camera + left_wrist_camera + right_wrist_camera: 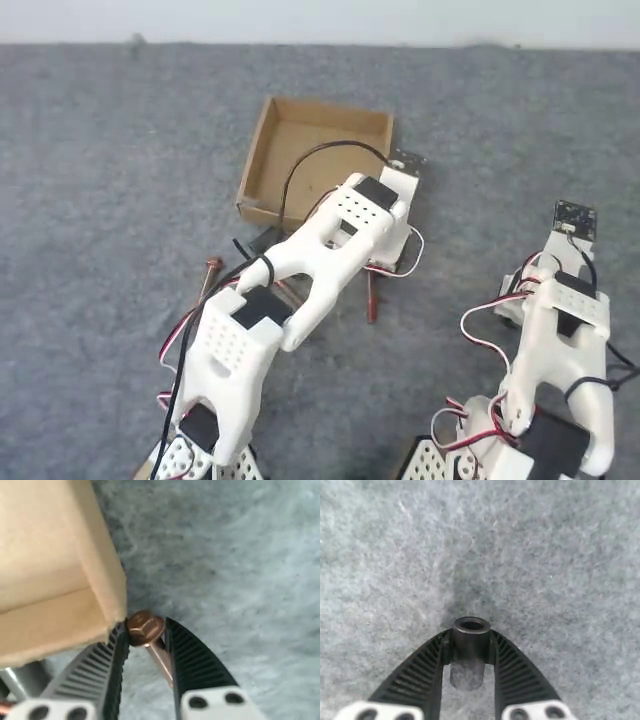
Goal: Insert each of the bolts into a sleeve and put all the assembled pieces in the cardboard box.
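Farthest left on the grey felt [100, 200], a loose bolt [209, 278] lies with its head at the far end and its shank running back toward the arms' bases. Just beyond it stands the cardboard box [256, 150], open side up. The left arm [300, 270] stretches diagonally across the felt, and its wrist ends by the box's near right corner. In the left wrist view the left gripper [145, 626] is clamped on a held bolt [146, 629]. The hex head sits at the fingertips and points away from the wrist, and the shank runs back between the ribbed fingers [192, 662], a little askew to them. The head is right at the outer corner of the box wall [75, 555]; whether they touch cannot be told. Just right of the left arm, that same held bolt [372, 296] shows from under the gripper. Well to the right stands the right arm [560, 320]. The right gripper [470, 636] grips a black sleeve [469, 655] over bare felt. The sleeve's long axis runs along the fingers, and its open bore faces away from the wrist.
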### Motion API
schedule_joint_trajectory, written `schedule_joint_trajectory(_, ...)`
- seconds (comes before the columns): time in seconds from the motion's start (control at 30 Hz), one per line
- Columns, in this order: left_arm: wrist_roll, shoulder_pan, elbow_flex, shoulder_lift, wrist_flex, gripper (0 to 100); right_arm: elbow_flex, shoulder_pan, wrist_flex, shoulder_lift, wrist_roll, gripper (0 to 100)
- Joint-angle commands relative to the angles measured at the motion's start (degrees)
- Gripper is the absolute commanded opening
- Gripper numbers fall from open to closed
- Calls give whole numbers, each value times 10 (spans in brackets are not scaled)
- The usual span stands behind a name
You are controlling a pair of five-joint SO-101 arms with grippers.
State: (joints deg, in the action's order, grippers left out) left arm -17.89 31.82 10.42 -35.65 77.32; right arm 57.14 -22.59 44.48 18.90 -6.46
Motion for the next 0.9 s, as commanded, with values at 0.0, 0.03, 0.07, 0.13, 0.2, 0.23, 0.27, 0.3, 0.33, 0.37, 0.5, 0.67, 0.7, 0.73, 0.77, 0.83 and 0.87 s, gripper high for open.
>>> schedule_joint_trajectory(0.0, 29, 2, -10, 55, 7, 13, -28, 9, -7, 2, -13, 6)
schedule_joint_trajectory(0.03, 33, 3, -13, 55, 6, 13, -28, 9, -7, 2, -13, 6)
schedule_joint_trajectory(0.07, 34, 3, -14, 55, 6, 13, -28, 9, -7, 2, -13, 6)
schedule_joint_trajectory(0.13, 35, 2, -15, 55, 6, 13, -28, 9, -7, 2, -13, 6)
schedule_joint_trajectory(0.2, 37, 2, -15, 56, 9, 17, -28, 9, -7, 2, -13, 6)
schedule_joint_trajectory(0.23, 38, 2, -15, 56, 10, 28, -28, 9, -7, 2, -13, 6)
schedule_joint_trajectory(0.27, 36, 2, -15, 56, 10, 45, -28, 9, -7, 2, -13, 6)
schedule_joint_trajectory(0.3, 35, 2, -15, 56, 10, 62, -28, 9, -7, 2, -13, 6)
schedule_joint_trajectory(0.33, 34, 3, -15, 56, 10, 75, -28, 9, -7, 2, -13, 6)
schedule_joint_trajectory(0.37, 24, 2, -15, 56, 10, 82, -28, 9, -7, 2, -13, 6)
schedule_joint_trajectory(0.5, 2, 2, -14, 56, 10, 84, -28, 9, -7, 2, -13, 6)
schedule_joint_trajectory(0.67, 2, 2, -15, 92, 33, 84, -28, 13, -8, 2, -13, 6)
schedule_joint_trajectory(0.7, 2, 2, -19, 105, 36, 84, -28, 17, -8, 1, -13, 6)
schedule_joint_trajectory(0.73, 2, 1, -28, 120, 36, 85, -28, 20, -8, 1, -14, 6)
schedule_joint_trajectory(0.77, 2, 1, -39, 135, 31, 85, -28, 21, -8, 1, -14, 6)
schedule_joint_trajectory(0.83, 2, 1, -71, 163, 10, 86, -28, 21, -8, 1, -14, 6)
schedule_joint_trajectory(0.87, 2, 1, -87, 175, -6, 86, -28, 21, -8, 1, -14, 6)
